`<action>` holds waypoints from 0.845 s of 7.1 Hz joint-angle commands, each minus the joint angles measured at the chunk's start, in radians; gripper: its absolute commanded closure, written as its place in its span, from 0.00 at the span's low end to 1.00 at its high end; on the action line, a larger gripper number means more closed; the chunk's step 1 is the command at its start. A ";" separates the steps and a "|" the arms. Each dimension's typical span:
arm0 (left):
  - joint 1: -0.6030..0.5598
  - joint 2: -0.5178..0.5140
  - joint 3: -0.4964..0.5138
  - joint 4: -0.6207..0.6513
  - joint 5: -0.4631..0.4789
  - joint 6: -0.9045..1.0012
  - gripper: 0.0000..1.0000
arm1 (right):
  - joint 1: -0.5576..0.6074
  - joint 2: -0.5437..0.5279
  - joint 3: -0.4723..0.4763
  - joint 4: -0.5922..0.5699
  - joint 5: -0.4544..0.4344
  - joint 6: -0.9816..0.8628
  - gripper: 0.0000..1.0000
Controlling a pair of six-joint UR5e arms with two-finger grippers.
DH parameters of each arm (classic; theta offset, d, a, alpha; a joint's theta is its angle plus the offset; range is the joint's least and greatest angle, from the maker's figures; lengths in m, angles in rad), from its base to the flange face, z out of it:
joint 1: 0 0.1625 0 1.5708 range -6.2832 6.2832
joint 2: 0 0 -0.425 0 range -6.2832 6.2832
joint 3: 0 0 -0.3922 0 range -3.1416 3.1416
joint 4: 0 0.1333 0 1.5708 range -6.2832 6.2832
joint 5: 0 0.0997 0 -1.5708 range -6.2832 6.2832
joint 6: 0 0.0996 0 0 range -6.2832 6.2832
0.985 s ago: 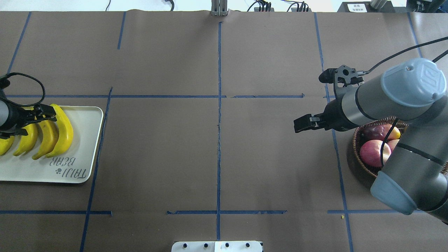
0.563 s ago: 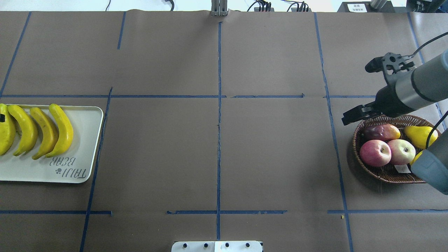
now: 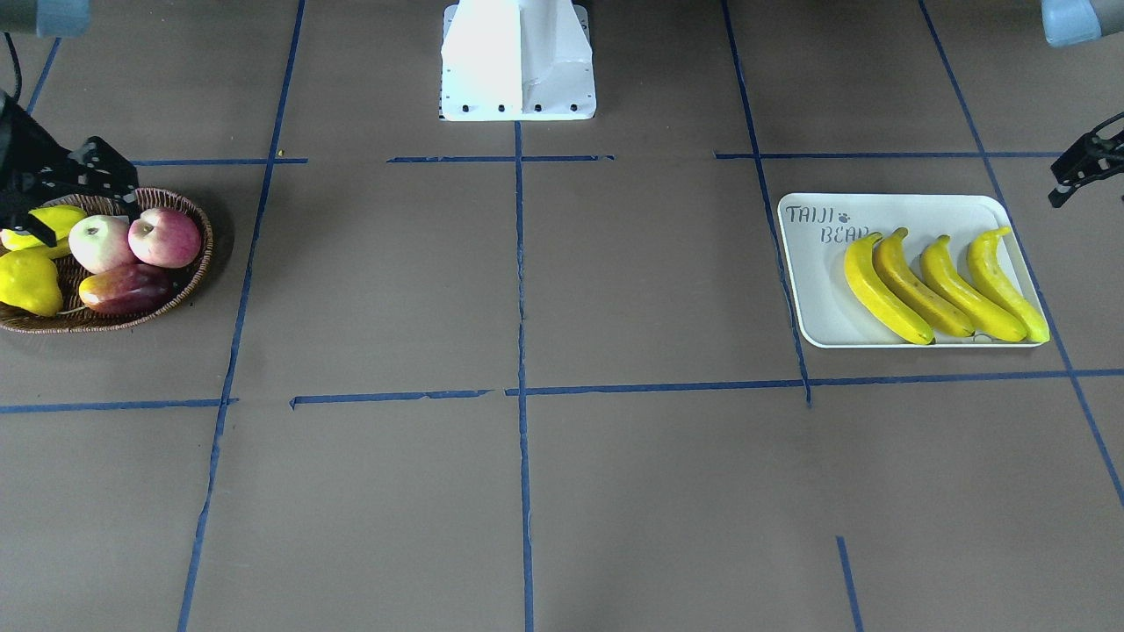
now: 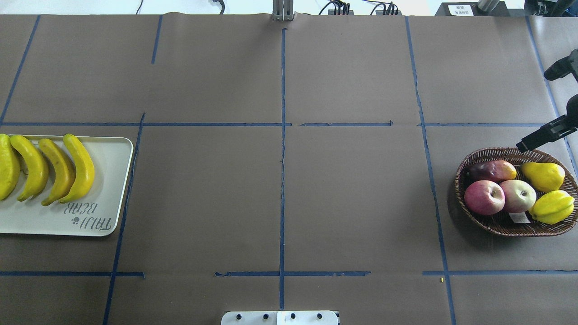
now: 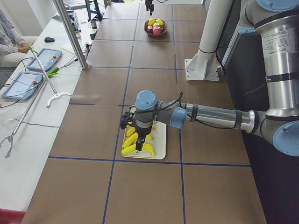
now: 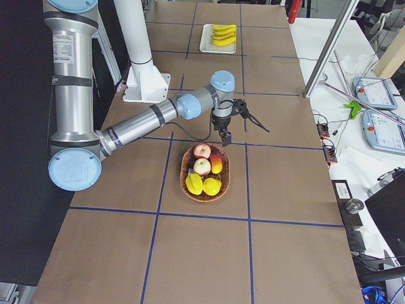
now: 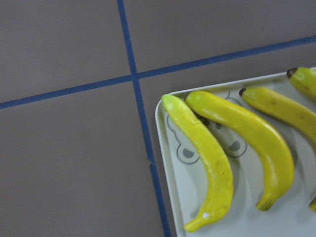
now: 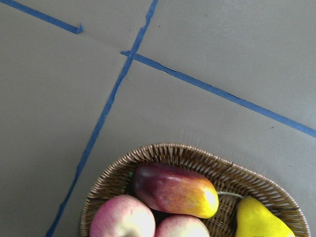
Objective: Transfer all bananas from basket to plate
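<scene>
Bananas (image 4: 49, 169), four of them, are laid close together in a row on the plate (image 4: 110, 189), which is seen from overhead at 9 o'clock on the table (image 4: 203, 203). Grey words are printed at the plate's 5 o'clock corner. In the view that faces the robot, the left gripper (image 3: 1084, 167) is held up at the plate's 1 o'clock; only part of it is shown, so how far it is open cannot be told. Blue tape lines (image 4: 282, 135) are stuck across the middle. At 3 o'clock the basket (image 4: 457, 185) is filled with two apples (image 4: 484, 197), a red and yellow fruit (image 4: 492, 170) and two yellow fruits (image 4: 544, 176). The right gripper (image 4: 537, 137) is held at the basket's 1 o'clock, by the rim; whether it is open cannot be told.
</scene>
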 commanded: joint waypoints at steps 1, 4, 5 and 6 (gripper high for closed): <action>-0.083 -0.042 0.003 0.241 -0.079 0.166 0.00 | 0.146 -0.002 -0.008 -0.146 0.006 -0.271 0.00; -0.142 -0.042 0.018 0.251 -0.132 0.167 0.00 | 0.350 -0.060 -0.127 -0.228 0.092 -0.505 0.00; -0.142 -0.029 0.024 0.251 -0.130 0.168 0.00 | 0.399 -0.071 -0.194 -0.223 0.092 -0.499 0.01; -0.142 -0.036 0.043 0.249 -0.130 0.168 0.00 | 0.412 -0.074 -0.231 -0.222 0.084 -0.481 0.02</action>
